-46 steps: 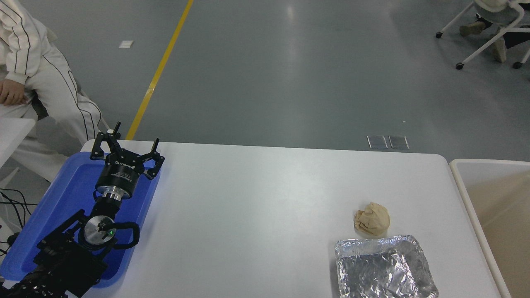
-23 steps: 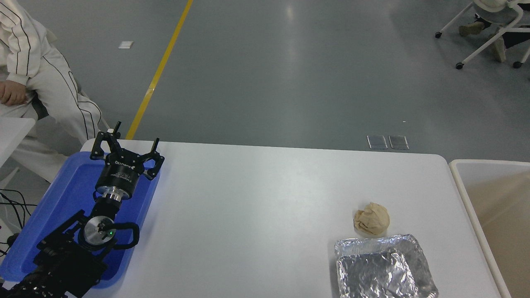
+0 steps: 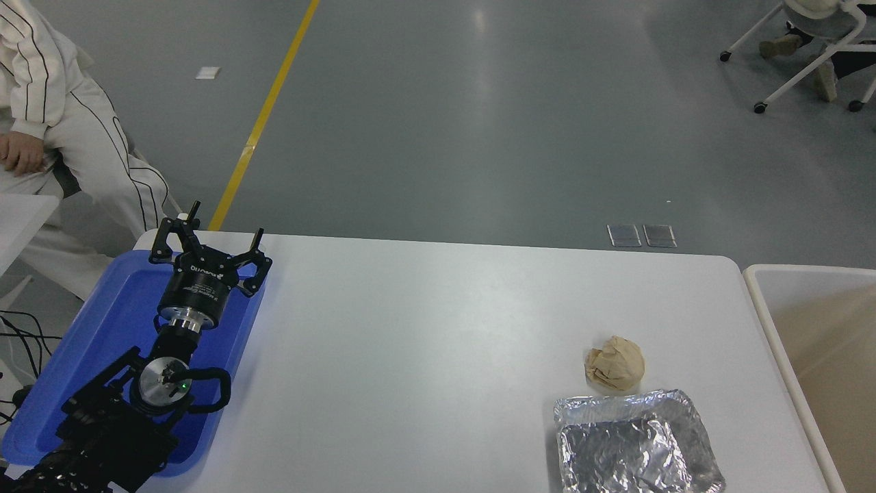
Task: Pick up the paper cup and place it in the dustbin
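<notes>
The paper cup is out of view. The dustbin point(image 3: 759, 301), with a thick cream-white rim and a beige inside, stands off the table's right edge and is cut off by the picture. My left gripper point(image 3: 224, 229) is parked over the blue tray at the left, open and empty. My right arm and gripper are out of view.
A blue plastic tray point(image 3: 109, 322) lies at the table's left end under my left arm. A crumpled brown paper ball point(image 3: 614, 363) sits at the right, just behind a crinkled silver foil tray point(image 3: 636, 445). A person in white point(image 3: 48, 116) sits at the far left.
</notes>
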Controlling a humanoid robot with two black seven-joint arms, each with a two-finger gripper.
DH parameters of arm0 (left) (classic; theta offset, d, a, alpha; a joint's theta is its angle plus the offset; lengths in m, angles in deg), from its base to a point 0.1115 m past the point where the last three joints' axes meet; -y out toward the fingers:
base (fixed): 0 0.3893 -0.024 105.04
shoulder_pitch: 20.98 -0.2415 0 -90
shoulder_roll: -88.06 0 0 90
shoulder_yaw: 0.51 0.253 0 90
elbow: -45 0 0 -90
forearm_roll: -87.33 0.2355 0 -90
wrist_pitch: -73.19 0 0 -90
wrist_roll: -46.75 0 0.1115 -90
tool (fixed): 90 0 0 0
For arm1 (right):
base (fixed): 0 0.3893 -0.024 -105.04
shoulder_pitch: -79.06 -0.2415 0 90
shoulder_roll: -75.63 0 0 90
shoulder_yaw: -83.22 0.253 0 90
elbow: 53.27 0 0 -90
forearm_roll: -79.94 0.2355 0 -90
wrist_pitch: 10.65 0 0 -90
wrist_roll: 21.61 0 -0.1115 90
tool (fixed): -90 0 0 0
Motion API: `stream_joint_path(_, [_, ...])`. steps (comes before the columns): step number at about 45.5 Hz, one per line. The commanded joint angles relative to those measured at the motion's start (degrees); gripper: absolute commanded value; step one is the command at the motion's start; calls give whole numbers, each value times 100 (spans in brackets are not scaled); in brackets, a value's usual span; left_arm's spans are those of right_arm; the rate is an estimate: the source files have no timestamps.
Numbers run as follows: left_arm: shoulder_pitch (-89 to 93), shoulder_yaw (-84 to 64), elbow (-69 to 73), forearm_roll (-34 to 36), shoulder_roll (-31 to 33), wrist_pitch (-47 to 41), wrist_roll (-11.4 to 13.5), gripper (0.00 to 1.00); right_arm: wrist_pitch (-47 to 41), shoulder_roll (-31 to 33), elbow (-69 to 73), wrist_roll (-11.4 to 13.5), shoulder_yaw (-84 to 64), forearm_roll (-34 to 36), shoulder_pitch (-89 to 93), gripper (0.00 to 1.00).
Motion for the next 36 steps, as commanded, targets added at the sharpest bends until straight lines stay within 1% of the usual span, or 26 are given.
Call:
stream_joint_path(1, [-1, 0, -2, 0, 0, 0, 4, 100, 989, -442, -570, 1, 623, 672, 1615, 0])
stream_joint_path(8, [-1, 0, -2, 0, 0, 0, 4, 100, 1958, -794, -842, 1, 623, 1156, 2258, 0])
stream_joint_path(9, [-1, 0, -2, 0, 0, 0, 4, 100, 2247, -856, -868, 1, 632, 1374, 2433, 0])
stream_joint_path(16, [-1, 0, -2, 0, 0, 0, 4, 100, 3066, -1075, -868, 1, 650, 1956, 2830, 0])
stream_joint_path(22, [-1, 0, -2, 0, 0, 0, 4, 100, 3734, -1330, -869, 9, 790, 2185, 3146, 0])
stream_joint_path(26, [-1, 0, -2, 0, 0, 0, 4, 100, 4164, -1497, -869, 9, 1001, 2220, 3313, 0])
stream_joint_path(29, [-1, 0, -2, 0, 0, 0, 4, 100, 4507, -1620, -869, 71, 1264, 2220, 3384, 0])
stream_joint_path(31, [-1, 0, -2, 0, 0, 0, 4, 100, 4745, -1682, -869, 176, 1457, 2220, 3436, 0])
stream_joint_path(32, [-1, 0, -2, 0, 0, 0, 4, 100, 4798, -1700, -869, 281, 1537, 2211, 3480, 0])
stream_joint_path(34, [-1, 0, -2, 0, 0, 0, 4, 100, 4868, -1726, -869, 640, 1564, 2211, 3559, 0])
stream_joint_path(36, [-1, 0, 7, 0, 0, 0, 4, 100, 4869, -1770, -860, 1114, 1625, 2220, 3604, 0])
